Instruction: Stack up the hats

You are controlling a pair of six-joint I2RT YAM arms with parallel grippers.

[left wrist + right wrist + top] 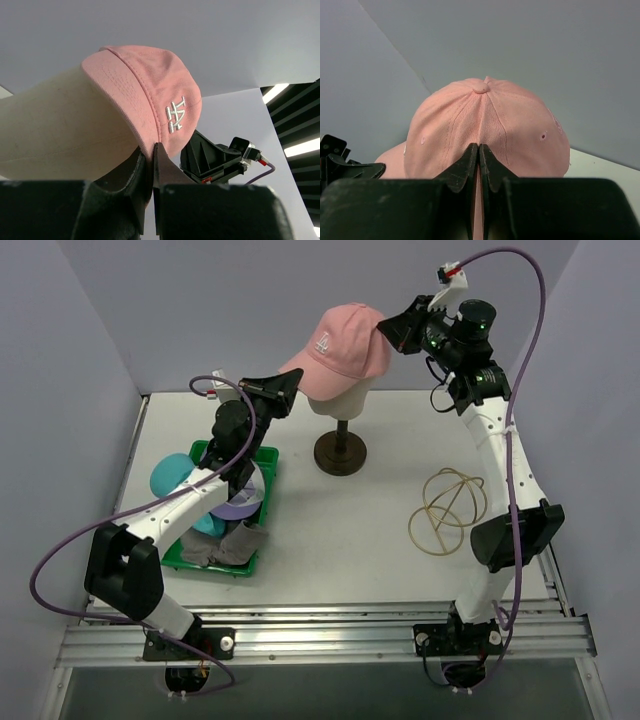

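Note:
The pink baseball cap (340, 345) with a white logo sits on the cream mannequin head (341, 392). My left gripper (290, 386) is shut on the front edge of the cap's brim; in the left wrist view the edge (150, 145) is pinched between the fingers. My right gripper (386, 332) is shut on the cap's back (485, 117) from the other side. The teal bucket hat (170, 475), the lavender cap (240, 505) and the grey bucket hat (228, 545) lie in the green tray (270, 455), partly hidden by my left arm.
The mannequin's dark stand (340, 452) is at the table's back middle. A gold wire frame (448, 505) lies at the right. Walls close in the left, back and right sides.

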